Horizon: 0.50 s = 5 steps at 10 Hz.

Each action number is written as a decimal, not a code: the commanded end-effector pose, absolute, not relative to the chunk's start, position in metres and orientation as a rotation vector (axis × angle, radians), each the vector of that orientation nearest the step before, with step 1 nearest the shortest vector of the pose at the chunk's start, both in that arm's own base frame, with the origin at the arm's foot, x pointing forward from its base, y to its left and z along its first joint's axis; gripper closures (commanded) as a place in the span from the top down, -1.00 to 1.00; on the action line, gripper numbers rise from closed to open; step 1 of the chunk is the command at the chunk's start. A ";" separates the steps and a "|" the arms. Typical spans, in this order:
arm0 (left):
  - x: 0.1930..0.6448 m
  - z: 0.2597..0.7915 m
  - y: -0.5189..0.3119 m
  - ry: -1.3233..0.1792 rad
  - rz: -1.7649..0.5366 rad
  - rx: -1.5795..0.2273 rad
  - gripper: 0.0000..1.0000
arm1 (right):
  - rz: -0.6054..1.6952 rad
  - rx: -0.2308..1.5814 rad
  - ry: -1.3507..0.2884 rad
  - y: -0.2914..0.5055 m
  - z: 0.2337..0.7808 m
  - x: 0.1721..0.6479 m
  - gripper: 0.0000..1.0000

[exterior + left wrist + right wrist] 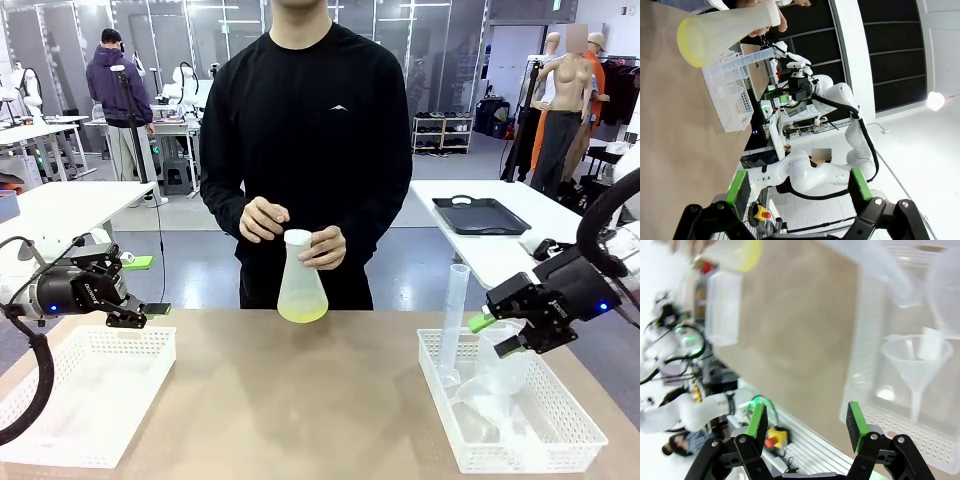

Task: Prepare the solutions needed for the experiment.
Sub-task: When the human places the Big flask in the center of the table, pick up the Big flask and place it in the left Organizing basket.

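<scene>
A person across the table holds a translucent conical flask [301, 285] upright at the far edge, one hand on its neck and the other near its white cap [297, 238]. A shallow layer of pale yellow-green solution [302, 313] lies in its bottom. The flask [725, 31] and its solution [687, 42] also show in the left wrist view, and the flask [730, 252] in the right wrist view. My left gripper [145, 288] [799, 187] hangs open and empty over the left basket. My right gripper [497, 335] [806, 424] stands open and empty above the right basket.
An empty white basket [85, 395] sits at the table's left. The white basket [520, 440] at the right holds a tall graduated cylinder [455, 320], a funnel [915, 362] and other clear labware. Bare brown table lies between the baskets.
</scene>
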<state>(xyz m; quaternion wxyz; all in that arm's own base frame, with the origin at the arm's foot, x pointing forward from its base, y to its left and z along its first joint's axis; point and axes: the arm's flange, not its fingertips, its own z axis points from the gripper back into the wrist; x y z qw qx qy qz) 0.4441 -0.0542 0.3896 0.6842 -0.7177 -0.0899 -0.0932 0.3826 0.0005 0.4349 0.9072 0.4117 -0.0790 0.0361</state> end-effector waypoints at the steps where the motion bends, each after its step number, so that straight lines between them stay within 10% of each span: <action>1: 0.444 0.391 -0.055 -0.208 -0.214 -1.614 1.00 | 0.171 1.035 -0.174 -0.008 0.431 0.389 0.59; 5: 0.444 0.391 -0.055 -0.208 -0.214 -1.614 1.00 | 0.124 1.356 -0.177 -0.013 0.418 0.406 0.59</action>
